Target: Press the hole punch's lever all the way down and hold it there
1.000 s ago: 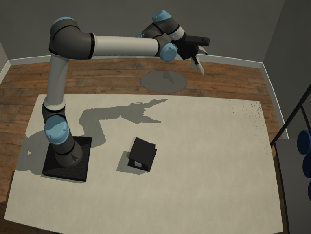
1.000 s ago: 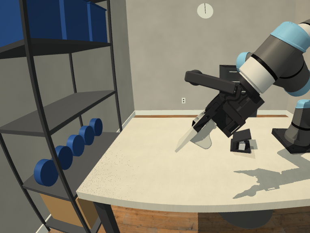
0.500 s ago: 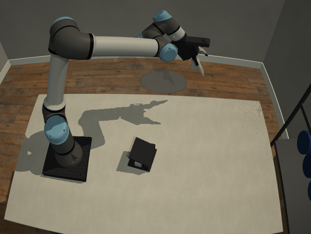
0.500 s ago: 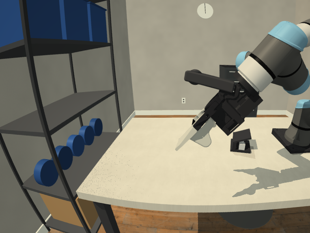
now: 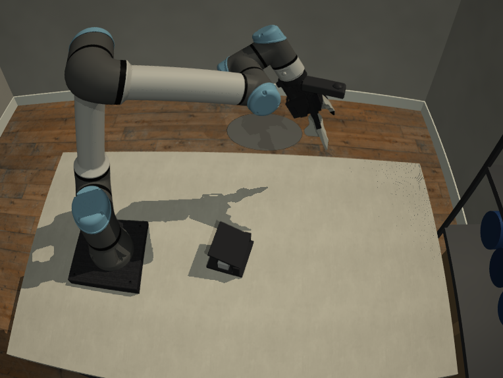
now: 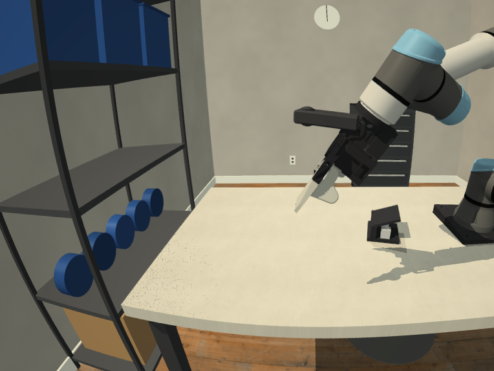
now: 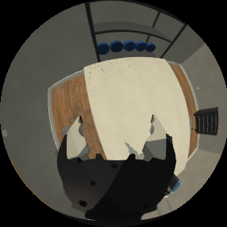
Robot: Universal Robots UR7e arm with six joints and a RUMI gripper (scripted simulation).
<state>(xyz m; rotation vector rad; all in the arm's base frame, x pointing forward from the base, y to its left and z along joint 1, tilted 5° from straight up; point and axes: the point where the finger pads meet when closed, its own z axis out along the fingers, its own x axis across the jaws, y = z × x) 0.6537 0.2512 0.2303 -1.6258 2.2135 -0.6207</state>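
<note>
Top view: a high, wide vantage looking steeply down on the cream rectangular table top [image 5: 325,251], the grey-and-white jointed arm [image 5: 182,83] at left and a dark metal shelf rack [image 5: 467,191] at the right edge. Exterior view: a near, roughly table-height vantage beside the same rack [image 6: 48,79], facing across the table [image 6: 259,259] toward the arm. Wrist view: a fisheye vantage behind the open black two-jaw gripper [image 7: 116,124], facing along the table [image 7: 127,95] toward the rack [image 7: 90,24]. All three views share the table and rack.
</note>
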